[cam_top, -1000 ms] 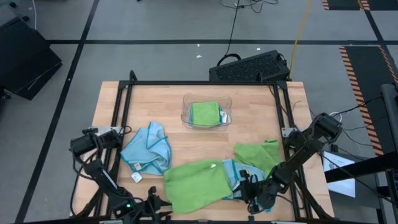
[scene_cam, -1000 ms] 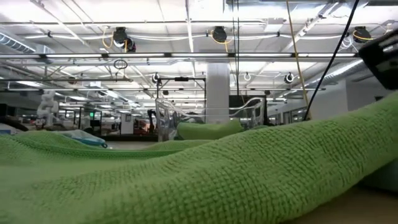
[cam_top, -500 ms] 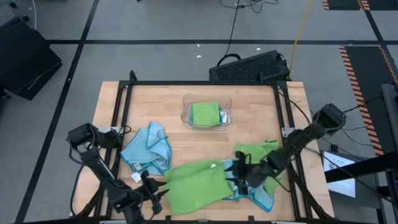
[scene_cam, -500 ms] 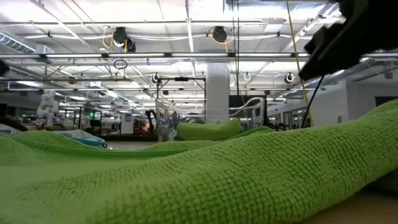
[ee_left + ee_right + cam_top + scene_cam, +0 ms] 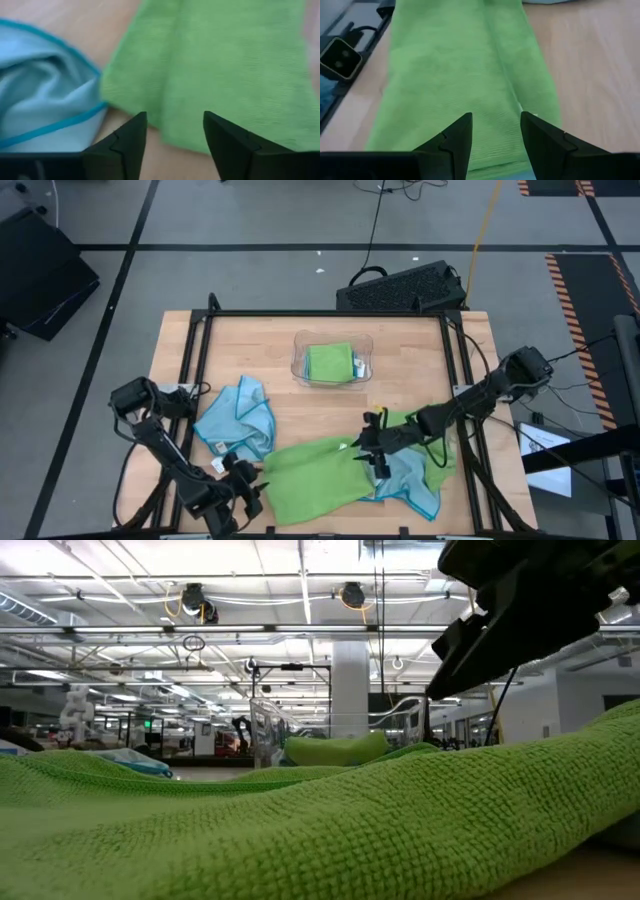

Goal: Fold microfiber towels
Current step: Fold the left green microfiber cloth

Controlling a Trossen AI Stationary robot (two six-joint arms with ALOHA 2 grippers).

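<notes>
A lime green towel (image 5: 310,470) lies folded in a long strip near the table's front edge, filling the low view (image 5: 320,820). My left gripper (image 5: 243,482) stands open at its left end (image 5: 210,60), and between its fingers (image 5: 175,117) the towel's edge shows. My right gripper (image 5: 372,445) hovers open over the strip's right end (image 5: 465,65). A crumpled light blue towel (image 5: 238,420) lies to the left. Another light blue towel (image 5: 412,482) lies under the strip's right end. A second green towel (image 5: 420,425) lies at the right, partly under the right arm.
A clear plastic tray (image 5: 300,370) at the far middle holds a folded green towel (image 5: 330,362). A black frame (image 5: 320,314) rims the table. A dark case (image 5: 405,285) lies on the floor beyond the far edge. Bare wood shows between the tray and the towels.
My right gripper has moved from the near right corner toward the far edge and the left, and now stands over the green strip's right end; the light blue towel it covered shows. My left gripper has moved a little toward the far edge, to the strip's left end.
</notes>
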